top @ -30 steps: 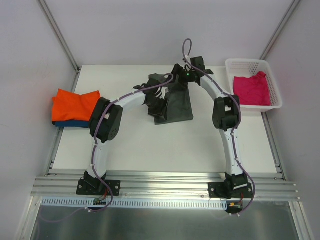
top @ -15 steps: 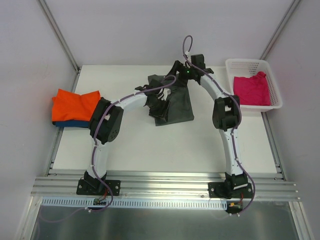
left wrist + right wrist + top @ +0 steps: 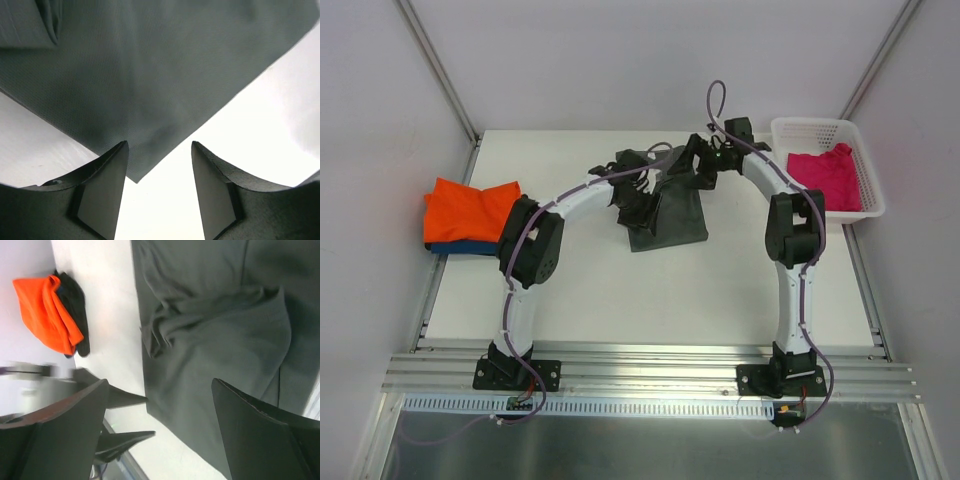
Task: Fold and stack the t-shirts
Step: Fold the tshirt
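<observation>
Top external view: a dark grey shirt (image 3: pixel 678 218) lies part-folded on the bench (image 3: pixel 640 290), mid-width and towards the far side, with both arms reaching over it.
Left fingers (image 3: pixel 102 190): spread and pinching nothing; in the left wrist view a pointed corner of the grey shirt lies on the bench just below the gap between them.
Right fingers (image 3: pixel 60 430): spread wide and empty, hanging above the far right part of the shirt, over a rumpled ridge of cloth.
Finished pile: an orange shirt (image 3: pixel 465 208) sits on a blue shirt (image 3: pixel 460 247) at the left edge, well apart from the grey one.
Waiting: a pink shirt (image 3: pixel 825 180) lies in the white basket (image 3: pixel 820 124) on the right.
Risk, thin grab: closing on that corner may catch only the top layer, so the fold underneath would slide open when lifted.
Risk, rumple: if the ridge is not smoothed, the next fold would likely set it in and leave a lumpy bundle that sits badly on the pile.
Risk, crowding: both arms work close together over one small shirt, so a careless reach could knock one against the other or drag the cloth askew.
</observation>
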### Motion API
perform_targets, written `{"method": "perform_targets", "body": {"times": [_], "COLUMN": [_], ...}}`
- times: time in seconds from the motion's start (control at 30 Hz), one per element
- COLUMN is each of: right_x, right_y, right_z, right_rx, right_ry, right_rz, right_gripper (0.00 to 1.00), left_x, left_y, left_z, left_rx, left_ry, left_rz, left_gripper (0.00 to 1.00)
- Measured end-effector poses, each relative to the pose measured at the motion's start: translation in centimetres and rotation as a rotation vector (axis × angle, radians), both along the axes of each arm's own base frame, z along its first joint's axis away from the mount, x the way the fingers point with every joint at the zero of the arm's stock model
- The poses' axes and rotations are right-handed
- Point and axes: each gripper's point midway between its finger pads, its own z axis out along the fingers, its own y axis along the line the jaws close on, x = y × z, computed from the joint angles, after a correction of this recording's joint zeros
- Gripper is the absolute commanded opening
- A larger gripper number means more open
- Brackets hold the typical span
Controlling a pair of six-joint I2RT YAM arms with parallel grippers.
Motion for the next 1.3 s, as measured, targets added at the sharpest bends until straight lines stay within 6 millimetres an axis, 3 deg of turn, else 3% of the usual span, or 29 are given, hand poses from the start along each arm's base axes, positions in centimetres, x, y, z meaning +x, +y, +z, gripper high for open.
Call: {"method": "perform_targets", "body": {"times": [0.23, 0.33, 0.47, 0.57, 0.67, 1.03, 1.3], "right_x": [-4.3, -5.7, -7.1, -7.9, -8.1, -8.1, -8.1], "right_y": [-0.3, -0.6, -0.6, -0.7, -0.7, -0.7, -0.7], "right_z": [-4.5, -5.8, -6.2, -6.3, -6.3, -6.3, -6.3], "right_rx": [-0.020, -0.028, -0.013, -0.017, -0.013, -0.013, -0.014], "right_ry": [0.190, 0.247, 0.285, 0.297, 0.301, 0.299, 0.298], "right_rz": [0.030, 0.033, 0.050, 0.054, 0.057, 0.059, 0.059], "right_gripper": [0.89, 0.89, 0.90, 0.90, 0.90, 0.90, 0.90], "left_x": [4.6, 6.8, 8.3, 8.3, 8.1, 7.8, 6.3], "left_y": [-1.6, -1.8, -1.6, -1.0, -0.8, -1.0, -0.7], "left_z": [5.5, 6.4, 4.1, 1.4, 0.0, 0.0, -0.5], "left_rx": [-0.094, -0.130, -0.124, -0.096, -0.081, -0.097, -0.105], "left_ry": [-0.137, -0.168, -0.143, -0.093, -0.061, -0.046, 0.004], "left_rz": [0.018, 0.035, 0.057, 0.069, 0.074, 0.073, 0.083], "left_gripper": [0.56, 0.56, 0.56, 0.56, 0.56, 0.56, 0.55]}}
